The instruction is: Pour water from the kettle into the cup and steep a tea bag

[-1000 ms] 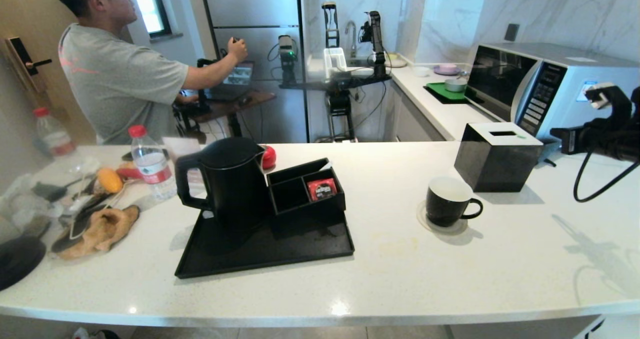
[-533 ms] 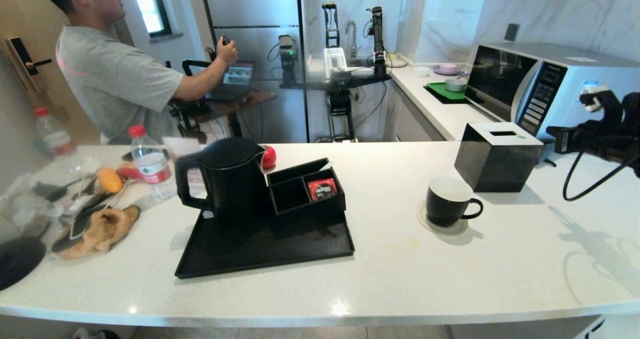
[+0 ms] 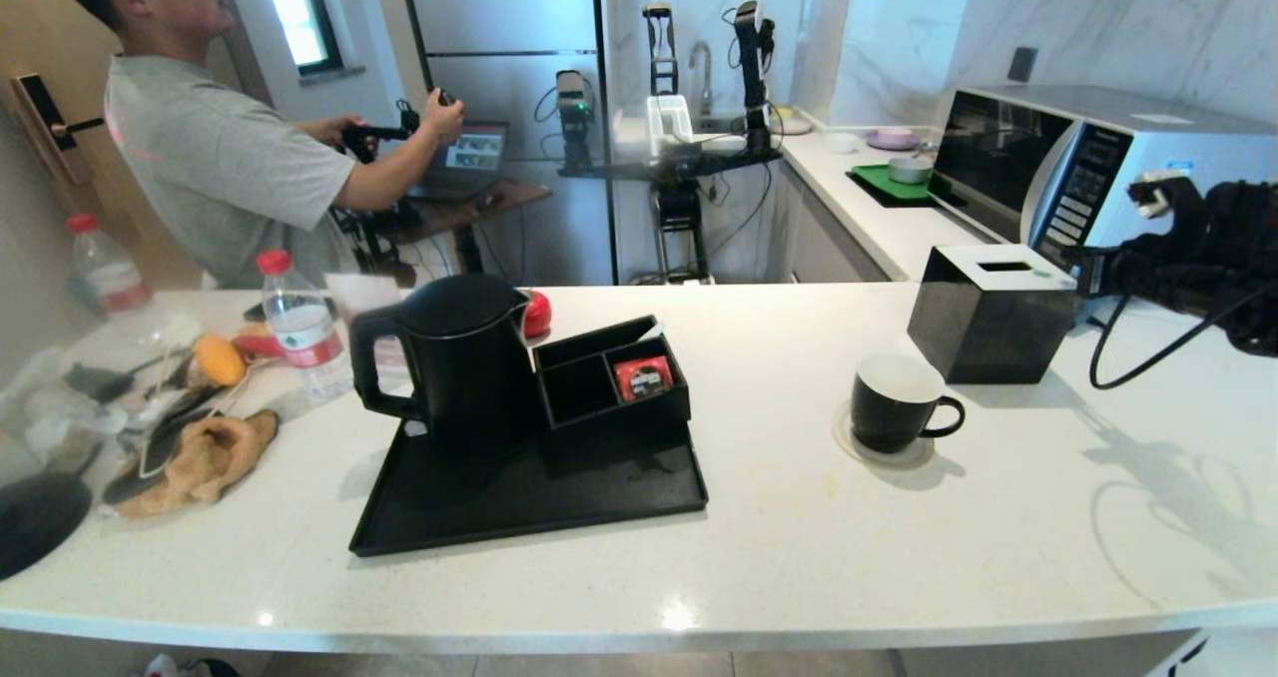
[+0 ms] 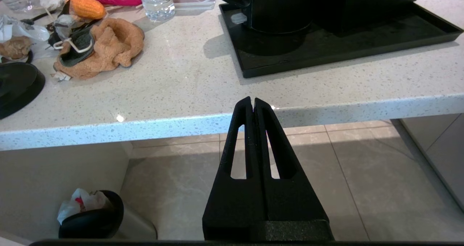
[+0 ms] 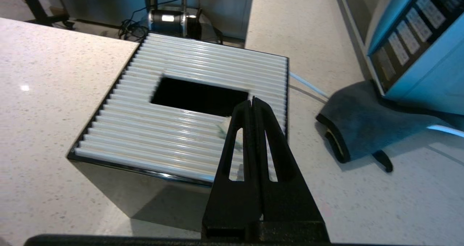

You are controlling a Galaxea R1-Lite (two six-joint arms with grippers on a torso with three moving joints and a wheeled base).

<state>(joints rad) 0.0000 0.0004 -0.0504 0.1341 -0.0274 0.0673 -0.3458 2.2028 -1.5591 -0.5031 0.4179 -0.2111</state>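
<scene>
We see our right gripper [image 5: 252, 100] clenched on nothing, its two slotted black fingers pressed together above the ribbed white top of the black cube tissue box [image 5: 203, 104]; in the head view that arm comes in at the right edge, just beside the box [image 3: 990, 310]. Only the right wrist view shows the ribbing and a grey cloth [image 5: 359, 124] lying below the microwave [image 3: 1083, 173], whose button labels are too small for us to read. Our left gripper [image 4: 252, 100] is likewise clenched and empty, parked below the speckled stone counter [image 4: 174, 90] edge, over a tiled floor that no other view shows. Outward in the head view, the cup [image 3: 897, 402], black with a white inside and a small loop handle, stands on a round coaster at centre right, well apart from the kettle [image 3: 454, 357]. The matte black kettle stands upright on a flat black tray [image 3: 529, 497] at centre left, touching a divided black box [image 3: 611, 379] that holds a red sachet [image 3: 643, 377] with unreadable print. We cannot find the tea bag. A clear bottle [image 3: 300, 326] with a red cap and red label stands left of the kettle; its lettering is illegible.
</scene>
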